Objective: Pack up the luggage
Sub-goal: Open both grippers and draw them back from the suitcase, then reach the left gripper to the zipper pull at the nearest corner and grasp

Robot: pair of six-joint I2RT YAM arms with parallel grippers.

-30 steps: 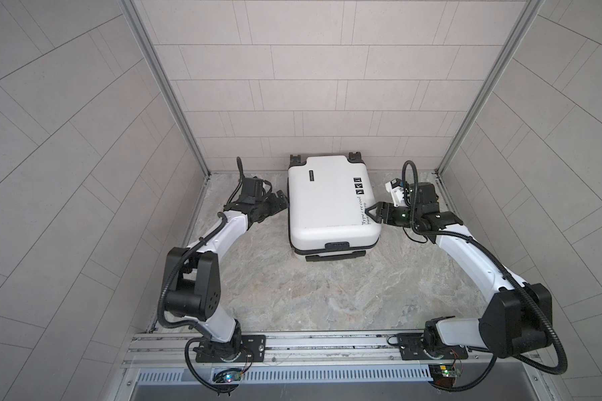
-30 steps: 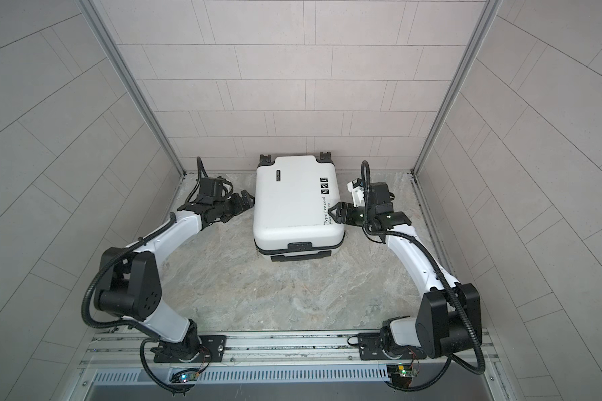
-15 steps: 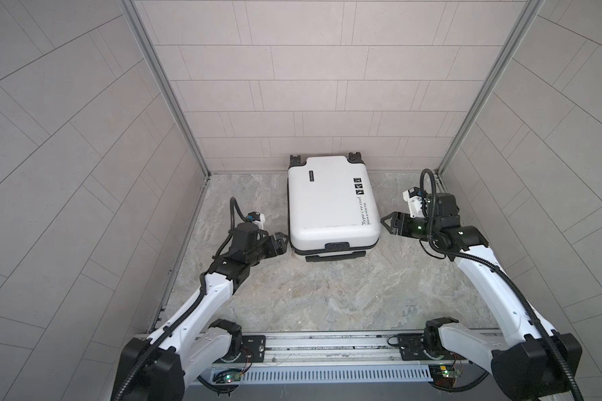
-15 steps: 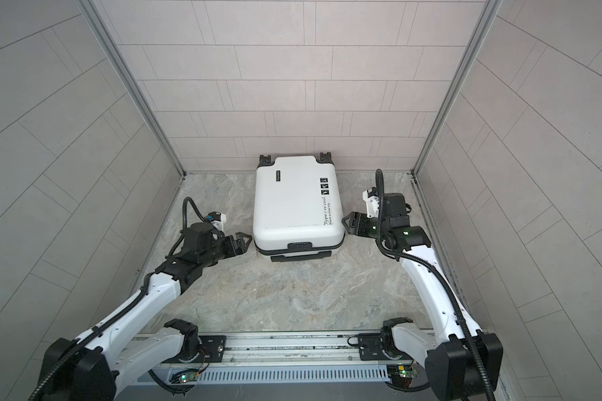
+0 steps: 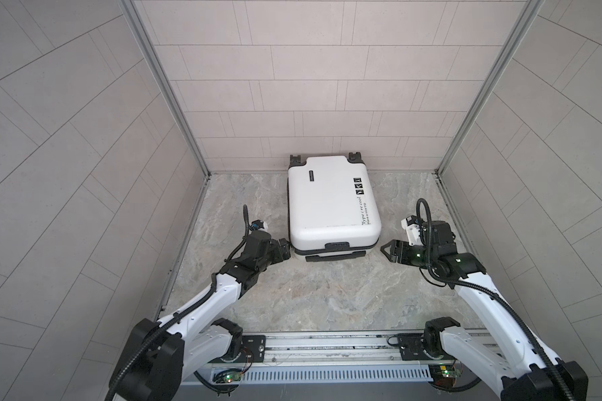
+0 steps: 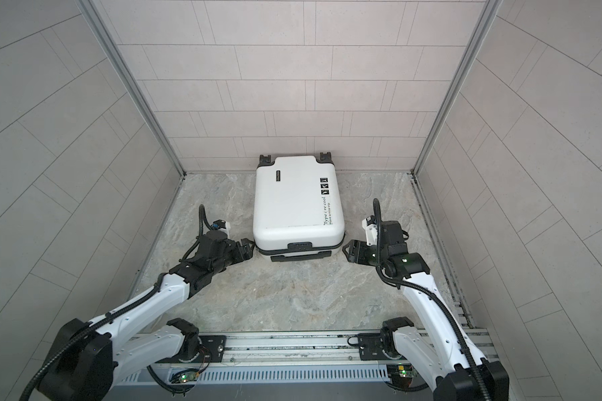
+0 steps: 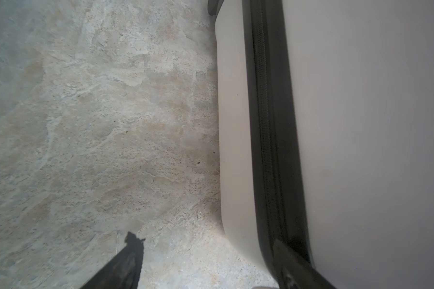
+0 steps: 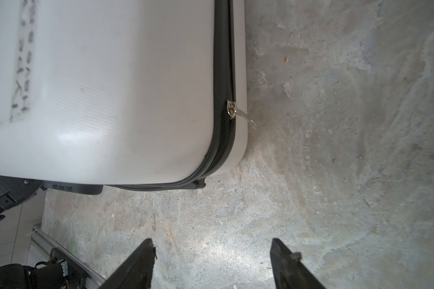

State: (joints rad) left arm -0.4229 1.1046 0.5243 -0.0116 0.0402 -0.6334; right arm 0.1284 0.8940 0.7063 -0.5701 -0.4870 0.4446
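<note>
The luggage point(image 5: 331, 205) point(image 6: 294, 205) is a white hard-shell suitcase lying flat and closed near the back wall in both top views. My left gripper point(image 5: 287, 248) point(image 6: 249, 247) sits low at its front left corner. In the left wrist view the left gripper point(image 7: 207, 252) is open, with one finger over the black zipper trim point(image 7: 268, 125) and the other over bare floor. My right gripper point(image 5: 387, 248) point(image 6: 348, 248) hovers just off the front right corner. In the right wrist view the right gripper point(image 8: 212, 249) is open over bare floor, short of the metal zipper pull point(image 8: 231, 110).
Tiled walls close in the stone floor point(image 5: 320, 295) on three sides. The suitcase's wheels point(image 5: 295, 160) rest by the back wall and its black handle point(image 5: 336, 245) faces the front. The arms' base rail point(image 5: 327, 347) runs along the front edge.
Both arms have drawn back from the suitcase's sides toward the front. The left gripper now sits at the front left corner, the right gripper off the front right corner.
</note>
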